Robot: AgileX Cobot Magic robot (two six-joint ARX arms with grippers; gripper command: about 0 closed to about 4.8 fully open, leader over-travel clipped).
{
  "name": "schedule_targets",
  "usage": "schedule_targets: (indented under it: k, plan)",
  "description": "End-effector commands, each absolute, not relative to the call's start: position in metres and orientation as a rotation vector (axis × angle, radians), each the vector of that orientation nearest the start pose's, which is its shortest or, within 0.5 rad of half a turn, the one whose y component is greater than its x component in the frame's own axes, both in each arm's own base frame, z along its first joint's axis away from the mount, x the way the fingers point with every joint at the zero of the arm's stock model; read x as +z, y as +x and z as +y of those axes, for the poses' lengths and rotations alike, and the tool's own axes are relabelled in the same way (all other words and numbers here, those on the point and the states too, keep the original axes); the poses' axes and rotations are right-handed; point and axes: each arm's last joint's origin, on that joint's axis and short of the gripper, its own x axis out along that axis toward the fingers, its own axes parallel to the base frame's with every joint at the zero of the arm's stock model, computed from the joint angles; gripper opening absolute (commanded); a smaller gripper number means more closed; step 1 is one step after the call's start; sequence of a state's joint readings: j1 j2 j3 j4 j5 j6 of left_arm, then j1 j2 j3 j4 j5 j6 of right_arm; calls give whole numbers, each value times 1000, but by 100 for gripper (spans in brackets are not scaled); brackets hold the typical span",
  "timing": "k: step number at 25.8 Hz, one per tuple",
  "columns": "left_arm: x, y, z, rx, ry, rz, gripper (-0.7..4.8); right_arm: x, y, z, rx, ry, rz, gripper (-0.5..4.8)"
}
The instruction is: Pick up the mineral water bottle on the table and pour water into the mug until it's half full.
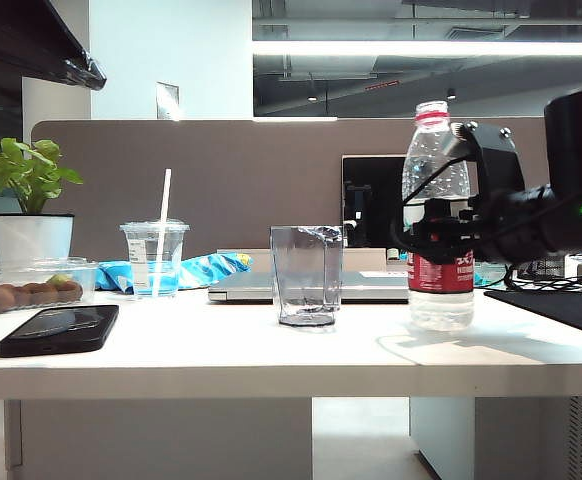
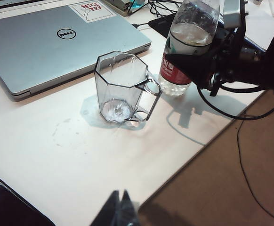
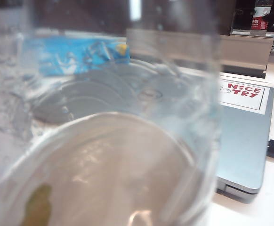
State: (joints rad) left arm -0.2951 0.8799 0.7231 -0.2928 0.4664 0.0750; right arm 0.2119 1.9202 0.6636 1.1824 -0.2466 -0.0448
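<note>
Grasping is the step in hand: the right gripper [image 1: 433,225] sits around the tall clear plastic mineral water bottle with the red-and-white label [image 1: 439,215], at label height, with the bottle upright on the white bench [image 1: 221,350] towards its right end. The black fingers flank the bottle on both sides, but whether they already press it or have a gap left I cannot tell; the right wrist view is filled by the bottle's clear wall [image 3: 108,141]. The clear grey-tinted faceted glass mug [image 1: 306,275] stands empty near the middle of the bench, just beside the bottle and in front of the silver laptop [image 2: 57,42]. The left gripper [image 2: 120,212] hangs over the front edge, fingertips together, holding nothing. Next, by my judgement, comes a straight lift, a carry over the mug's mouth and a slow tilt
</note>
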Motion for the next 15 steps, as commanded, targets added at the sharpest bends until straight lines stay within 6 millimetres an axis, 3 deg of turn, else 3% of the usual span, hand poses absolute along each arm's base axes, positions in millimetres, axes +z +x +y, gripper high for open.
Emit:
schedule_targets:
  k: [1, 15]
  plan:
    - [290, 176, -67, -764, 37, 414, -2, 149, 329, 78, 462, -178, 45, 241]
    - [290, 176, -67, -760, 37, 414, -2, 218, 353, 84, 391, -672, 132, 243]
